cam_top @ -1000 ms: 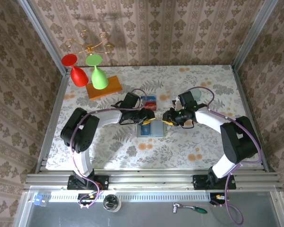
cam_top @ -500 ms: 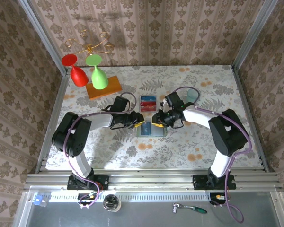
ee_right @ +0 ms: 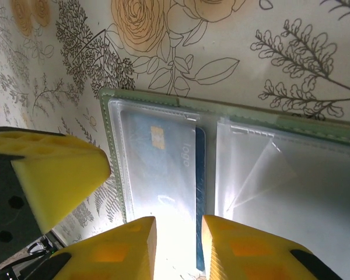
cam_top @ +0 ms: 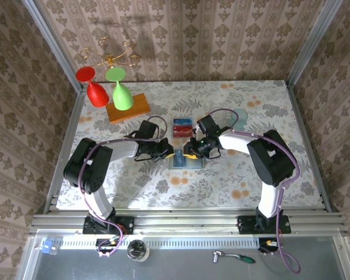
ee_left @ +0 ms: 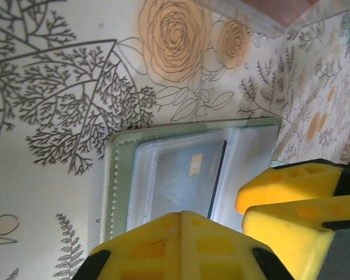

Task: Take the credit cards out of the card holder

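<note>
The pale green card holder lies open on the table, its clear pockets facing up. A blue credit card sits in the left pocket, and its dark edge pokes out toward the fold. My left gripper is shut, with its tips low over the card holder's left half and the blue card. My right gripper is open, and its fingertips straddle the card's exposed edge. The right pocket looks empty. Red and blue cards lie on the table just beyond.
An orange wooden block sits at the back left, with a red glass and a green glass hanging over it. A translucent teal cup stands behind the right arm. The two grippers are close together over the wallet.
My right gripper has moved left, onto the wallet. My left gripper has slid down and left to the wallet's left edge.
</note>
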Available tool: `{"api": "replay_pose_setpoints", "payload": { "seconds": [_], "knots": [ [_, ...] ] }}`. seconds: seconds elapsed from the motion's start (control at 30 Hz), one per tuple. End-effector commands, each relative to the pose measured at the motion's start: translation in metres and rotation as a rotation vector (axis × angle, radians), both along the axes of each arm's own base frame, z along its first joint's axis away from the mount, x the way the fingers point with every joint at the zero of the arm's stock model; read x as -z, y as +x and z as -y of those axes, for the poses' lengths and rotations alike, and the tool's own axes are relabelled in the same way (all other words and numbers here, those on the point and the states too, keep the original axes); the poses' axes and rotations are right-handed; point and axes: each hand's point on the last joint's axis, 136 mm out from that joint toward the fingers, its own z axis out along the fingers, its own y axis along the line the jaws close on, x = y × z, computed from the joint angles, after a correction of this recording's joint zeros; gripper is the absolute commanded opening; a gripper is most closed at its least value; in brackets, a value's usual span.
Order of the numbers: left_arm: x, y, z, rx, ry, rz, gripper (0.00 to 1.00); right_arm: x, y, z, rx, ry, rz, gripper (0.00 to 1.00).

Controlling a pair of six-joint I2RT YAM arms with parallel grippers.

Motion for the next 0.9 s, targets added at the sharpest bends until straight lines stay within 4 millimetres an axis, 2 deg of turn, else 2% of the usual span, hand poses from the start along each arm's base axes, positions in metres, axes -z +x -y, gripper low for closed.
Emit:
{"api": "replay_pose_setpoints", "payload": {
  "seconds": [0.0,0.63,0.87],
  "knots": [
    [0.013,-0.007,-0.010,0.011,0.049,-0.027,0.00,-0.005,0.005,-0.011,-0.007,0.025,-0.002,0.29],
    [0.032,-0.017,-0.015,0.021,0.075,-0.083,0.00,0.005,0.005,-0.017,-0.027,0.019,-0.033,0.28],
    [0.032,-0.016,-0.016,0.021,0.072,-0.081,0.00,0.010,0.003,-0.019,-0.033,0.020,-0.049,0.26]
  ]
}}
